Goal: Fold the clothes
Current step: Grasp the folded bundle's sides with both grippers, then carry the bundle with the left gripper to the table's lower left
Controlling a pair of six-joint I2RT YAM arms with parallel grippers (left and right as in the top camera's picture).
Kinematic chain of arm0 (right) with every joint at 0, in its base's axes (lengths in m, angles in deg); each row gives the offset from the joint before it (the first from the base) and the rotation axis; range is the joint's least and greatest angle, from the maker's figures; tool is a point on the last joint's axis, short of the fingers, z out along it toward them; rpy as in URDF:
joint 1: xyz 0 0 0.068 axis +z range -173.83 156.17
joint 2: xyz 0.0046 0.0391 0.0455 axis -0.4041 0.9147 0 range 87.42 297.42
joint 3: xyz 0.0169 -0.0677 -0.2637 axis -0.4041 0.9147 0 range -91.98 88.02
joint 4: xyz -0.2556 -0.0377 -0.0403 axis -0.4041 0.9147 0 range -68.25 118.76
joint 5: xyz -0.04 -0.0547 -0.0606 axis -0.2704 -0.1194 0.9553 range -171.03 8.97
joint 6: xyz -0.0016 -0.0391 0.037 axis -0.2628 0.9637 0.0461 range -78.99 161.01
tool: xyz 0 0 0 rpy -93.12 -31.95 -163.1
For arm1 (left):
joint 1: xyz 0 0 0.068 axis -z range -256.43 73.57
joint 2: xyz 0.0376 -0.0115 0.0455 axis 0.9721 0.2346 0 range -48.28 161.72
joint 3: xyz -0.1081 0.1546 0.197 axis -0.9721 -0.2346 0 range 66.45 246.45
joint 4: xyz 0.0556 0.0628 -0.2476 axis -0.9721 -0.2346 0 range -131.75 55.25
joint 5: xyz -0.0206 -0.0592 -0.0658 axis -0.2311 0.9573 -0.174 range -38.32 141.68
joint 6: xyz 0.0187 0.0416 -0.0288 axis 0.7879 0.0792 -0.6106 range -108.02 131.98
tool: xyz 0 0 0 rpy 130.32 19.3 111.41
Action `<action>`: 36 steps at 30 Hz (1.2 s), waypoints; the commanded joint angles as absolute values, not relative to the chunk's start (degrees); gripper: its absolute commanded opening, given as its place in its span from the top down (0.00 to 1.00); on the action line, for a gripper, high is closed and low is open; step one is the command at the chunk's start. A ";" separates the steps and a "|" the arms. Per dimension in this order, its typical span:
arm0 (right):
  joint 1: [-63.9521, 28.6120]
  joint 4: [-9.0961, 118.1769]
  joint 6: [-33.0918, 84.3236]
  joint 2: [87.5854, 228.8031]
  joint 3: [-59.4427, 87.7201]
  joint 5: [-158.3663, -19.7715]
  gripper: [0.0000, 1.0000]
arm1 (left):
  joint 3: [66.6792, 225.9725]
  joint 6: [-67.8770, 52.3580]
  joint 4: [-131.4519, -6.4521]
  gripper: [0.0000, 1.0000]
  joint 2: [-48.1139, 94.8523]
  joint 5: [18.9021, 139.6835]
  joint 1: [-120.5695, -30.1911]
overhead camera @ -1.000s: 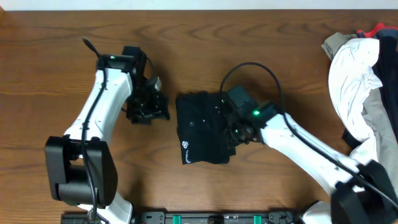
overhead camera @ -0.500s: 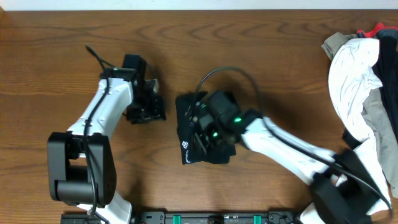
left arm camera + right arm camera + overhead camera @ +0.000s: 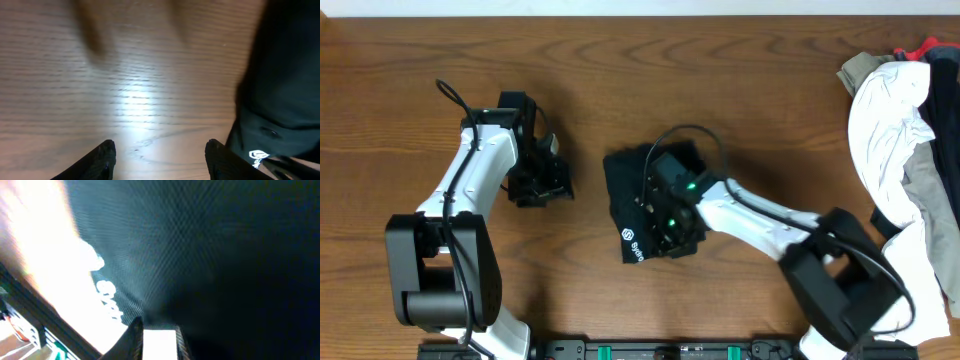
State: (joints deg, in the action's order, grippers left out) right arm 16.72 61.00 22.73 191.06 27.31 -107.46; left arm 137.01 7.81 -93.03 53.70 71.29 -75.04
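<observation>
The clothes are a black shirt (image 3: 632,188), folded into a small block at the table's middle, with a white logo (image 3: 630,239) and lettering at its front left corner. My right gripper (image 3: 662,220) is low over the block's front right part. In the right wrist view black fabric (image 3: 215,255) fills the frame, with white lettering (image 3: 107,300) at the left. The fingers (image 3: 158,342) sit together at the bottom centre and are slightly open over the cloth. My left gripper (image 3: 542,186) is open and empty over bare wood, left of the shirt (image 3: 285,85).
A heap of other clothes, white (image 3: 890,120) and grey with a red bit (image 3: 928,47), lies at the right edge. The arm mount rail (image 3: 670,351) runs along the front edge. Bare wooden table (image 3: 740,80) lies behind and left of the shirt.
My right gripper has swung left and forward over the shirt. The shirt's front edge with the logo shifted slightly right. My left gripper has drawn back to the left, away from the shirt.
</observation>
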 commanded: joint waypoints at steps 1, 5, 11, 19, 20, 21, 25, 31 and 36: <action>15.10 61.17 28.89 181.37 26.91 -99.16 0.73 | 137.34 8.99 -92.02 0.36 52.45 79.84 -75.00; 12.70 61.76 26.18 172.24 26.89 -93.47 0.47 | 137.17 8.75 -89.14 0.27 52.45 86.02 -74.43; 4.35 64.45 22.16 164.43 26.91 -91.62 0.39 | 134.28 -2.96 -82.93 0.23 52.56 85.98 -71.57; -2.86 68.41 22.47 164.11 26.91 -93.08 0.41 | 123.73 -15.44 -63.43 0.12 52.60 86.00 -65.82; -3.21 68.74 22.91 164.11 26.91 -93.08 0.42 | 122.63 -16.36 -61.66 0.12 52.60 85.96 -64.66; -3.32 68.93 23.06 164.11 26.91 -93.08 0.42 | 121.76 -17.13 -60.24 0.11 52.60 85.96 -63.70; -3.30 69.15 23.10 164.11 26.91 -93.10 0.43 | 118.37 -21.56 -53.95 0.11 52.78 84.47 -59.94; -3.30 69.59 23.10 164.11 26.91 -93.30 0.43 | 116.10 -25.45 -48.26 0.11 53.50 82.07 -56.55; -3.30 70.77 23.87 164.11 26.91 -93.30 0.44 | 116.12 -26.04 -48.16 0.13 53.21 82.64 -55.96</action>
